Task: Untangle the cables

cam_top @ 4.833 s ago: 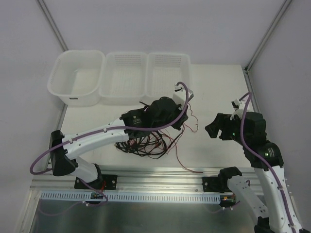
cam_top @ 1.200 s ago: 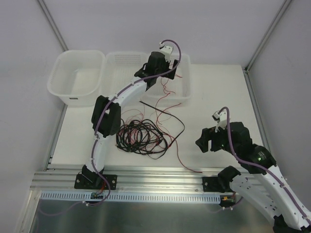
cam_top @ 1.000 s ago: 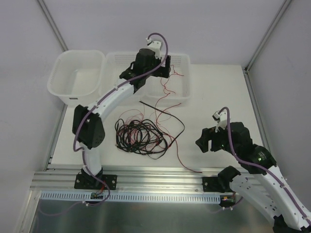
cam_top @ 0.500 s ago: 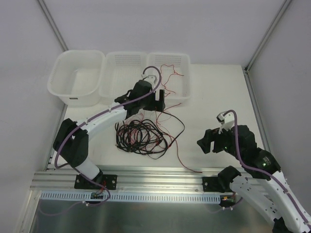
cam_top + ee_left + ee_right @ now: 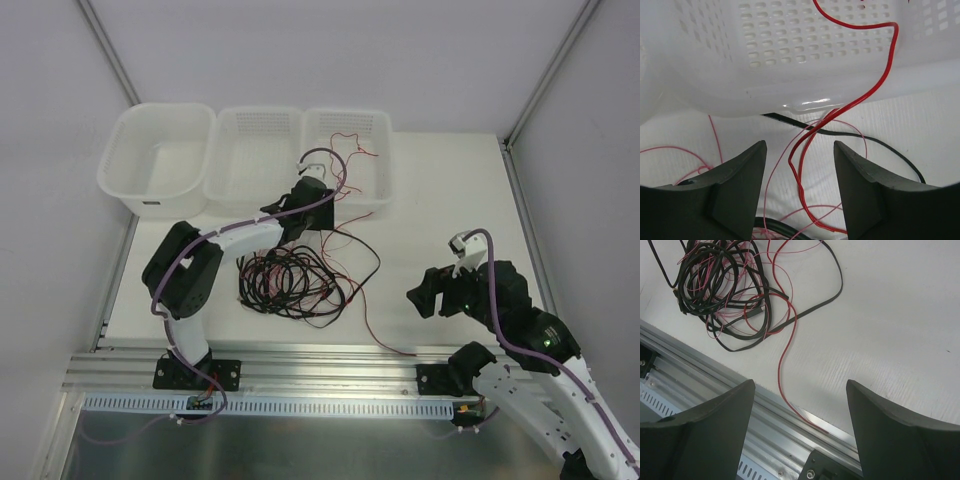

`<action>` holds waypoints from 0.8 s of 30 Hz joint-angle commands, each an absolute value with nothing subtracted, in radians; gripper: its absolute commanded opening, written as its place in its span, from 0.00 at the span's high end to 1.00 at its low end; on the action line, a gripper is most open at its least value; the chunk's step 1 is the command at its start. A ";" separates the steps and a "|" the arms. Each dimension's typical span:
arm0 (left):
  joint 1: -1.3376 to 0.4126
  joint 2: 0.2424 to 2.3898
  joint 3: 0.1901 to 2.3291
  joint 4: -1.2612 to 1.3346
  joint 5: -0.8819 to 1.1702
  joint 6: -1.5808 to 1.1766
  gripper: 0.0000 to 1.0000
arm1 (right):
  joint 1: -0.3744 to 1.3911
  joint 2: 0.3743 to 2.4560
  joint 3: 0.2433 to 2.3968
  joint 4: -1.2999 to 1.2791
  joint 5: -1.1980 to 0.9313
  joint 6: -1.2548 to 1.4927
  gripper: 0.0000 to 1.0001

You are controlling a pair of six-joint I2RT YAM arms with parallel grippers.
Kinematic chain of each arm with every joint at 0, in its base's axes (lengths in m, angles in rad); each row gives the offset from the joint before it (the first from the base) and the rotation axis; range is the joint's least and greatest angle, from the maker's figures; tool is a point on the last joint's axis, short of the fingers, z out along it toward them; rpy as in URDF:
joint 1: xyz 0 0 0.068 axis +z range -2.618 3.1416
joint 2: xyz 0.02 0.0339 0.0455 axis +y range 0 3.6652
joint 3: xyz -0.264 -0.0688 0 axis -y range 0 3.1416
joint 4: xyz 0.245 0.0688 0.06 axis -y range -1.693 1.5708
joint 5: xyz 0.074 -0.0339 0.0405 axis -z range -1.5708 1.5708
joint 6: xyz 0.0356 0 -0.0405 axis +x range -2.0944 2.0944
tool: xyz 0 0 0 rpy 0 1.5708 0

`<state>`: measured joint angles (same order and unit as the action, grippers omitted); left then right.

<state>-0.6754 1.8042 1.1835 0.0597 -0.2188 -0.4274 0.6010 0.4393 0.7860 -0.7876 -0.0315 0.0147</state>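
Red wire [image 5: 880, 80] trails from the basket [image 5: 790, 50] between the left hand's [image 5: 799, 145] parted fingers; right hand [image 5: 800, 382] gapes empty.

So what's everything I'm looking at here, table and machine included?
tub: one, white, solid-walled, far left of the table
perforated baskets: two, white, in a row right of the tub
black cables: several, tangled coil mid-table
red wires: several, thin; through the tangle, one draped over the right basket's rim
table: one, white
rail: one, silver, near edge
arms: two, white and black, purple cabling
left fingers: two, black, apart around a red wire
right fingers: two, black, apart, empty
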 commanded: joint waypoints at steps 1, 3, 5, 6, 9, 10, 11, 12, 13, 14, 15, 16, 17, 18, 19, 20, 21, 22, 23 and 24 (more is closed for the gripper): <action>-0.686 1.839 1.171 0.176 -0.261 -0.429 0.44 | 0.604 0.428 0.793 -0.796 -0.017 0.020 0.22; -0.687 1.845 1.148 0.198 -0.268 -0.431 0.49 | 0.603 0.428 0.793 -0.796 -0.017 0.018 0.22; -0.687 1.853 1.131 0.236 -0.281 -0.431 0.54 | 0.603 0.431 0.790 -0.793 -0.018 0.020 0.22; -0.689 1.856 1.117 0.247 -0.281 -0.431 0.56 | 0.604 0.434 0.788 -0.790 -0.018 0.020 0.22; -0.689 1.862 1.112 0.259 -0.270 -0.430 0.65 | 0.604 0.436 0.787 -0.788 -0.026 0.020 0.22; -0.690 1.858 1.111 0.259 -0.268 -0.426 0.74 | 0.604 0.436 0.787 -0.787 -0.028 0.018 0.22; -0.693 1.850 1.108 0.259 -0.275 -0.422 0.78 | 0.603 0.437 0.788 -0.788 -0.028 0.020 0.22; -0.699 1.841 1.101 0.259 -0.276 -0.411 0.83 | 0.604 0.436 0.790 -0.792 -0.026 0.020 0.22; -0.703 1.812 1.097 0.258 -0.282 -0.404 0.88 | 0.604 0.436 0.792 -0.792 -0.025 0.020 0.22; -0.707 1.795 1.095 0.256 -0.285 -0.396 0.97 | 0.604 0.436 0.793 -0.792 -0.025 0.020 0.22; -0.712 1.777 1.095 0.243 -0.293 -0.382 0.98 | 0.603 0.436 0.795 -0.792 -0.025 0.020 0.22; -0.713 1.740 1.098 0.224 -0.296 -0.380 1.00 | 0.603 0.434 0.795 -0.793 -0.025 0.020 0.22; -0.713 1.721 1.106 0.206 -0.296 -0.380 1.00 | 0.604 0.433 0.795 -0.792 -0.025 0.020 0.22; -0.713 1.707 1.136 0.151 -0.298 -0.379 1.00 | 0.603 0.437 0.795 -0.792 -0.025 0.020 0.22; -0.713 1.680 1.155 0.123 -0.295 -0.373 1.00 | 0.603 0.439 0.795 -0.792 -0.026 0.021 0.22; -0.713 1.669 1.172 0.103 -0.291 -0.368 1.00 | 0.603 0.437 0.796 -0.792 -0.025 0.021 0.22; -0.713 1.658 1.208 0.083 -0.285 -0.354 1.00 | 0.603 0.439 0.795 -0.792 -0.025 0.021 0.22; -0.713 1.643 1.227 0.052 -0.281 -0.347 1.00 | 0.603 0.439 0.793 -0.792 -0.028 0.021 0.22; -0.713 1.637 1.247 0.040 -0.282 -0.339 1.00 | 0.603 0.439 0.793 -0.792 -0.028 0.021 0.22; -0.713 1.634 1.287 0.034 -0.281 -0.321 1.00 | 0.603 0.439 0.793 -0.793 -0.028 0.020 0.22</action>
<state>-0.7124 1.7073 1.1831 0.0738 -0.2680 -0.3744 0.6010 0.4385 0.7860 -0.7944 -0.0315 0.0147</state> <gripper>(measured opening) 0.017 0.782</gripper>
